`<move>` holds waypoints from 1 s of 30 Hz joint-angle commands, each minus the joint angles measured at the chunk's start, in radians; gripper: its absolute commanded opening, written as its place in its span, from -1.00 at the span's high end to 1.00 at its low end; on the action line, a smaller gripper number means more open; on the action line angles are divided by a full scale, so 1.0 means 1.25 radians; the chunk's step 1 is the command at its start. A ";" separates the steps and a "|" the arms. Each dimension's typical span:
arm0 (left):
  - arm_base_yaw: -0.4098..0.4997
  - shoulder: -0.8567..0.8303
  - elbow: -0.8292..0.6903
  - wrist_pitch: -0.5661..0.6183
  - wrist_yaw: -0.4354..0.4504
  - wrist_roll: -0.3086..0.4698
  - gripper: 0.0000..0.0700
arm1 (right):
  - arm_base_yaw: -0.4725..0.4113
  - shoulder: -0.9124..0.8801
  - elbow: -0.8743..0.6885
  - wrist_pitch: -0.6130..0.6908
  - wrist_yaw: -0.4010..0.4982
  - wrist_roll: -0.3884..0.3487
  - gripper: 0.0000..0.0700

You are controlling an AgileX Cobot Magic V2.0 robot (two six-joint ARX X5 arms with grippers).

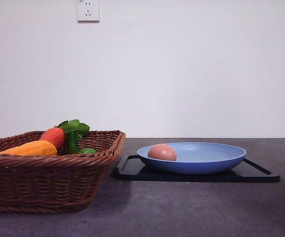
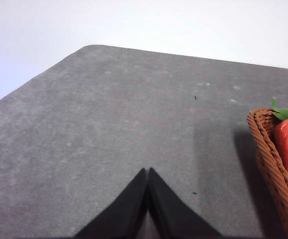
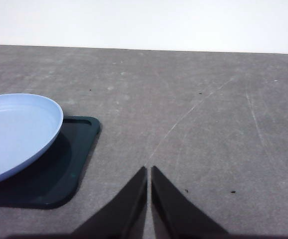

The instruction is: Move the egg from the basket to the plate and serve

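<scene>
Woven brown basket (image 1: 44,173) in front, smooth pinkish-brown egg (image 1: 161,152) on light-blue plate (image 1: 201,160), both claws closed, empty.

grey table (image 1: 192,207) carries wicker basket (image 1: 44,182) beside black tray (image 1: 192,174).

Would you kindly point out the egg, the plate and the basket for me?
egg (image 1: 161,152), front view, middle of its shell.
plate (image 1: 216,165), front view, outer wall below the rim.
basket (image 1: 44,185), front view, woven front wall.

A bare test room, likely a lab: plain white wall (image 1: 182,74), one wall socket (image 1: 88,10), grey desk (image 1: 192,207) with staged props.
</scene>
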 commanded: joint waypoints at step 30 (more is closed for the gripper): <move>0.002 -0.001 -0.017 -0.011 -0.004 -0.004 1.00 | -0.001 -0.001 -0.005 0.002 0.000 -0.003 1.00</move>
